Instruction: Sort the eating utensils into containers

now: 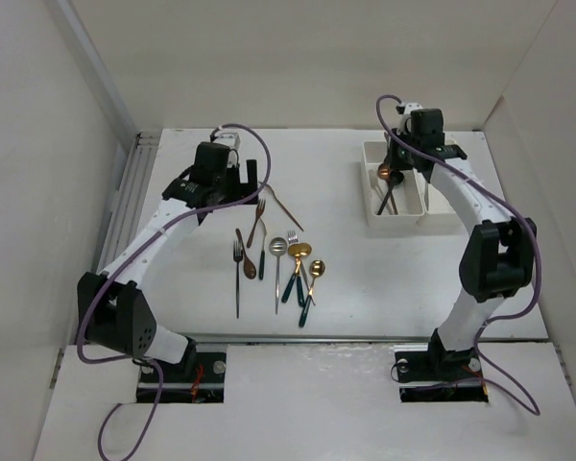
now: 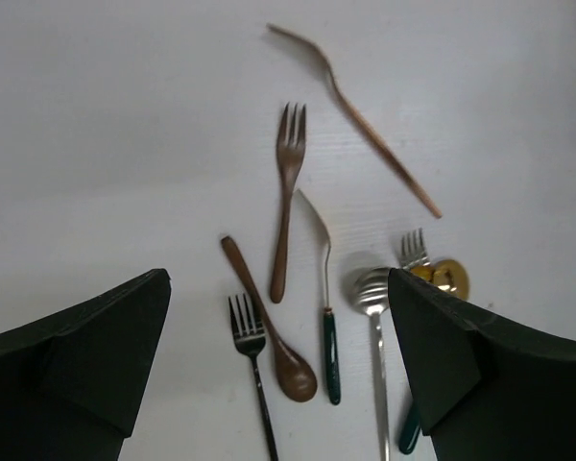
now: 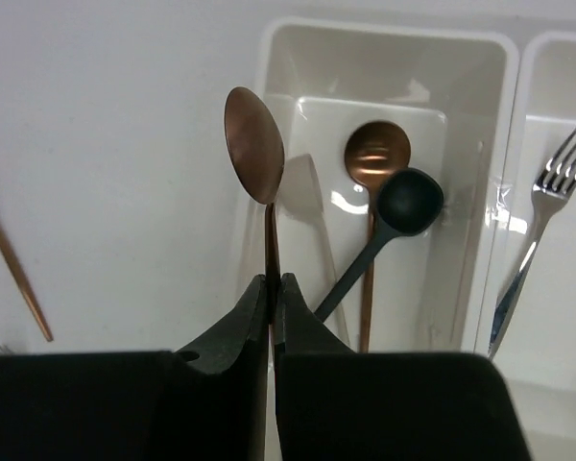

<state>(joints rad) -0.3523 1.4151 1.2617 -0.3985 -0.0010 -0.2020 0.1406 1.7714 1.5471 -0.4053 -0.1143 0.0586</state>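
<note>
- Right claw (image 3: 274, 288) pinches a copper spoon (image 3: 253, 144) by its handle, the bowl sticking out ahead at the bin (image 3: 384, 43) edge.
- Left claw (image 2: 276, 288) gapes over a brown fork (image 2: 290, 158).

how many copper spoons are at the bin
2: one copper spoon in the right gripper, a second copper spoon lying in the white bin. More may be hidden.

I can't make out any text, label, brand, number or sign in any of my three camera views.
</note>
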